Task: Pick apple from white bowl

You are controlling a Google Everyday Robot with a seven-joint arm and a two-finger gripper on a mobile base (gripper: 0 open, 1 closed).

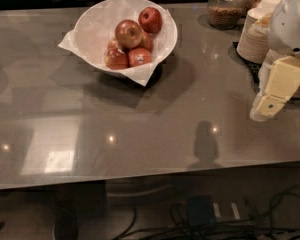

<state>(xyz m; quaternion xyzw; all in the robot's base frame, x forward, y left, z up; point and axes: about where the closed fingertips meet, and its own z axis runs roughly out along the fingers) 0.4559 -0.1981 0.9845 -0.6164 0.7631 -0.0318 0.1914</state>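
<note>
The white bowl (90,26), lined with white paper whose corners poke past the rim, stands on the grey table at the back centre-left. It holds several apples. The apple (129,33), the largest one, red with a golden-yellow blush, lies on top of the pile. A deeper red apple (150,19) sits behind it to the right, and a smaller red apple with a sticker (139,57) lies in front. My gripper (262,113) hangs at the right edge of the view, pointing down over the table, well to the right of the bowl and holding nothing that I can see.
Stacked beige plates (254,36) stand on a black mat at the back right, just behind my arm. A glass jar (225,6) with brown contents stands behind them. The table's front edge (150,176) runs across the lower view, with cables on the floor below.
</note>
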